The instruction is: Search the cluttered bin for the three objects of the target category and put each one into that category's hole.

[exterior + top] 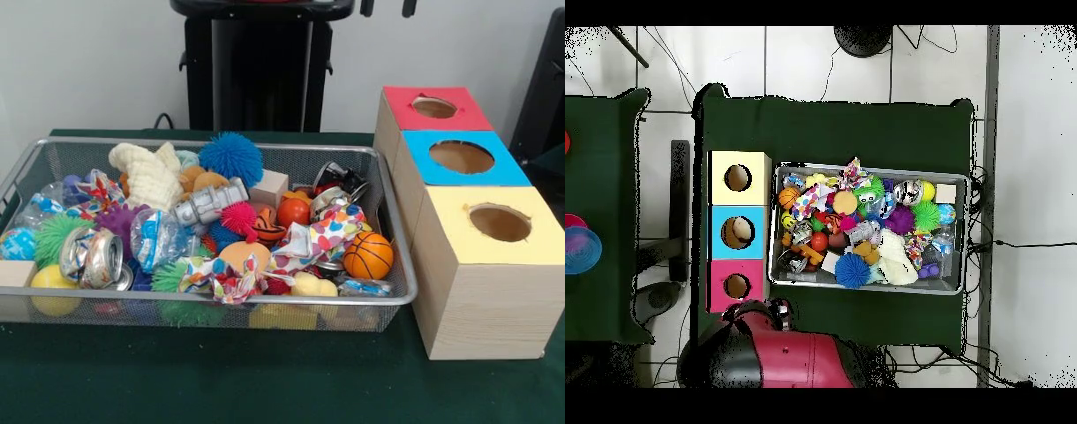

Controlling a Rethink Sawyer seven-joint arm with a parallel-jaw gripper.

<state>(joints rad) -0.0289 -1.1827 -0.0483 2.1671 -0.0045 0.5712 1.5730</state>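
Overhead view: bin (869, 285) brimful, boxes (737, 231) just beside; fingers' state cannot be told.

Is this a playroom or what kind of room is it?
Probably a robot lab, not a playroom. A wire bin full of toys sits on a green-covered table beside three wooden boxes with holes on top. A red robot arm stands at the table's edge, with cables on the tiled floor.

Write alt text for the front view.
A wire mesh bin on a green table overflows with toys, including a blue spiky ball and a small basketball. Beside it stand three wooden boxes with holes, topped red, blue and yellow.
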